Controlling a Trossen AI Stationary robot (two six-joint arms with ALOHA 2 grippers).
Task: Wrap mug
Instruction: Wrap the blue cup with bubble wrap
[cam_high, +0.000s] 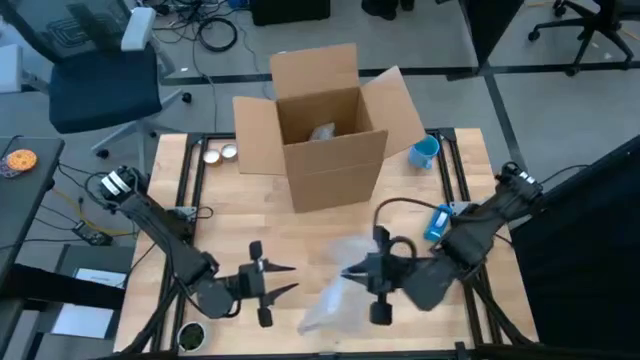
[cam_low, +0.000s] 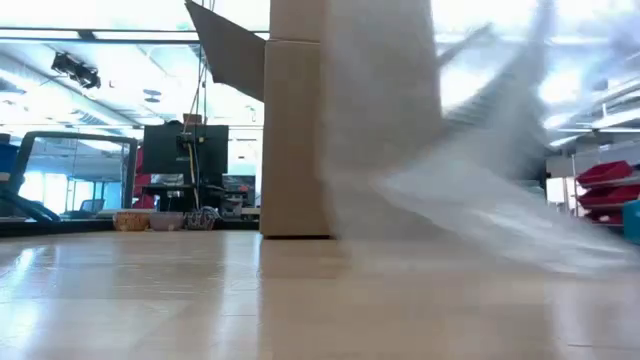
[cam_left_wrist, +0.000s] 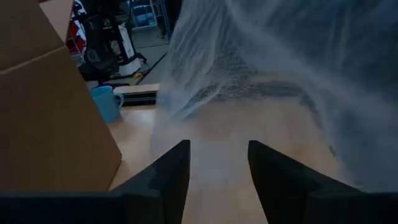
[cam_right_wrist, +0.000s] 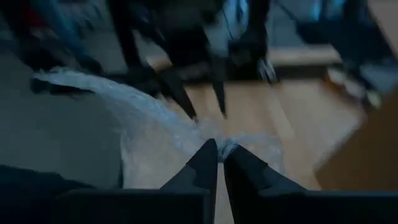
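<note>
mug (cam_high: 424, 152) right of box (cam_high: 325, 135)

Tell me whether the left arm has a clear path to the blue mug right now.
Probably not. The blue mug sits at the far right, past the cardboard box, which stands between; the left hand hovers open near the bubble wrap.

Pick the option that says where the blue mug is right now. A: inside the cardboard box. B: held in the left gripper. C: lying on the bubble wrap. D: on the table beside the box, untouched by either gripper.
D: the blue mug stands on the table next to the cardboard box, far from the bubble wrap pinched by the right gripper, while the left gripper is open and empty.
</note>
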